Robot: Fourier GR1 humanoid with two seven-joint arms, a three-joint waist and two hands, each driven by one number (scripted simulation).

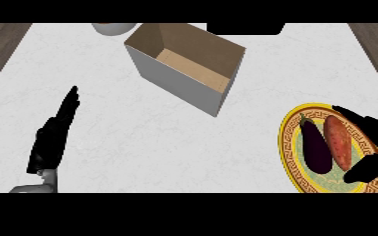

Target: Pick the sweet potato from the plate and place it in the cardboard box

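Potato (340, 141) is seen lying lengthwise on the plate (290, 152), just beside an eggplant (316, 147) on its box-ward side. It is judged stiff, fairly heavy and dry-skinned, best taken across its thick middle. The right hand (362, 167) is laid over the plate's outer edge, close against the potato; whether its fingers are closed cannot be told. The left hand (52, 137) is rested straight-fingered, well apart from the plate. The box (177, 77) stands open-topped beyond the plate; a bowl (113, 28) is partly seen behind it. The eggplant could be nudged.
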